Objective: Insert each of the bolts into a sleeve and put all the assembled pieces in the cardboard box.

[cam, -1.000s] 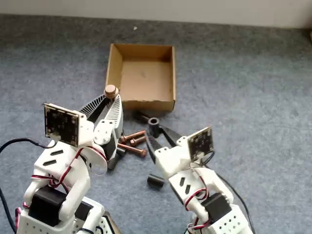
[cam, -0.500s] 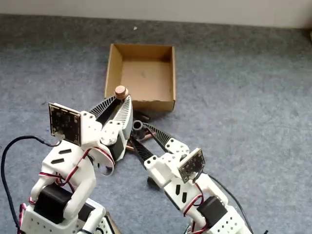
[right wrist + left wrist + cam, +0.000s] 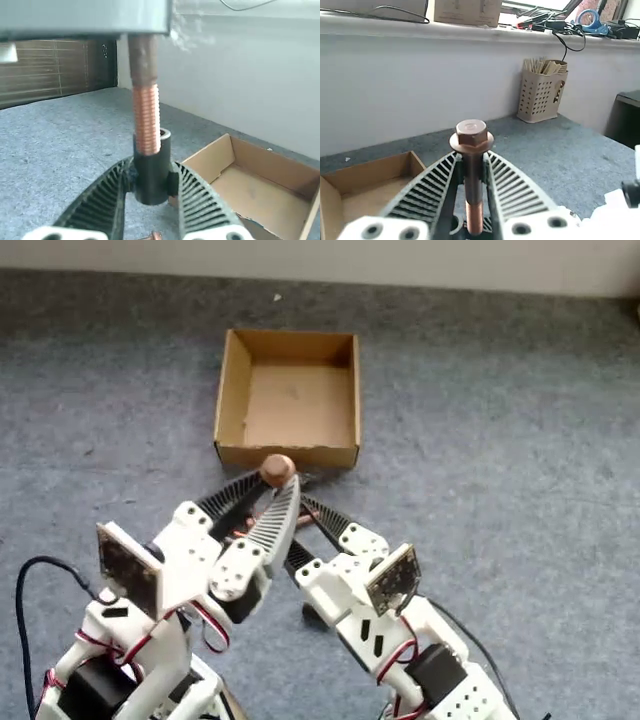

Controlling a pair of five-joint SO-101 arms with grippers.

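In the high view, the left gripper (image 3: 272,486) is clamped on a bolt (image 3: 278,470) whose brown head stands just above the jaw tips. The right gripper (image 3: 300,512) lies under and behind those jaws, its own tips hidden by them. The cardboard box (image 3: 290,454) sits just beyond both sets of tips. A second sleeve (image 3: 314,612) lies on the carpet behind the right jaws, against that arm. In the left wrist view, the bolt (image 3: 471,175) stands upright between the ribbed jaws of the left gripper (image 3: 471,156), gripped by its shank with the head clear above them. The cardboard box (image 3: 370,168) lies past the tips to one side. In the right wrist view, the right gripper (image 3: 150,176) is closed on a black sleeve (image 3: 150,175) held upright at the tips. The bolt (image 3: 146,120) comes down from above, its threaded end in front of the sleeve's open mouth. The cardboard box (image 3: 272,167) lies beyond the jaws.
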